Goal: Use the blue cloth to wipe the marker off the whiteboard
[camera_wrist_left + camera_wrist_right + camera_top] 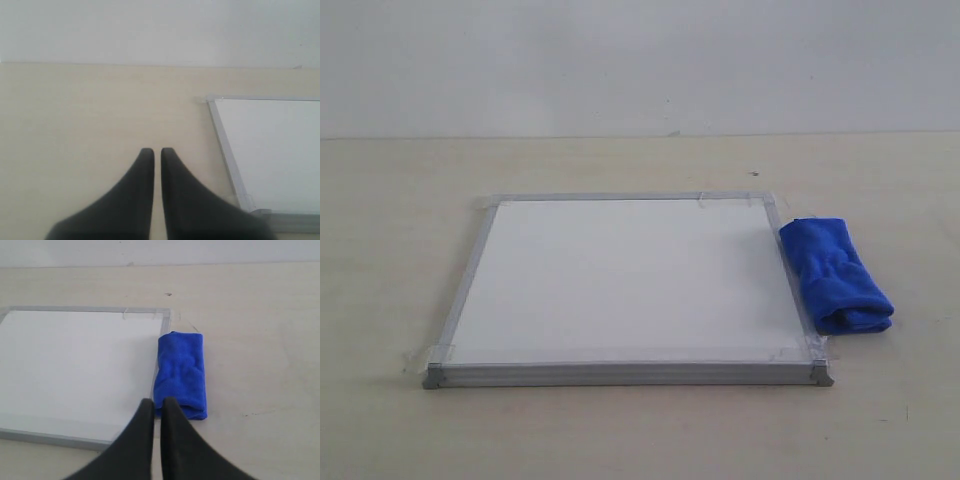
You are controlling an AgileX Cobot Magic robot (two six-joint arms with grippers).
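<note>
The whiteboard [620,285] lies flat on the table, silver-framed, with clear tape at its corners; it also shows as whiteboard [272,150] and whiteboard [75,365]. No marker line is visible on its white surface in any view. The blue cloth [835,275], folded into a roll, rests on the table touching the board's right edge, also seen as the blue cloth [182,375]. My right gripper [157,402] hangs shut high above the table, well back from the cloth, holding nothing. My left gripper [153,151] is shut over bare table, left of the board. Neither arm appears in the exterior view.
The beige table [640,430] stretches around the board, ending at a pale wall [640,60] behind. A small dark speck [168,294] marks the tabletop beyond the board.
</note>
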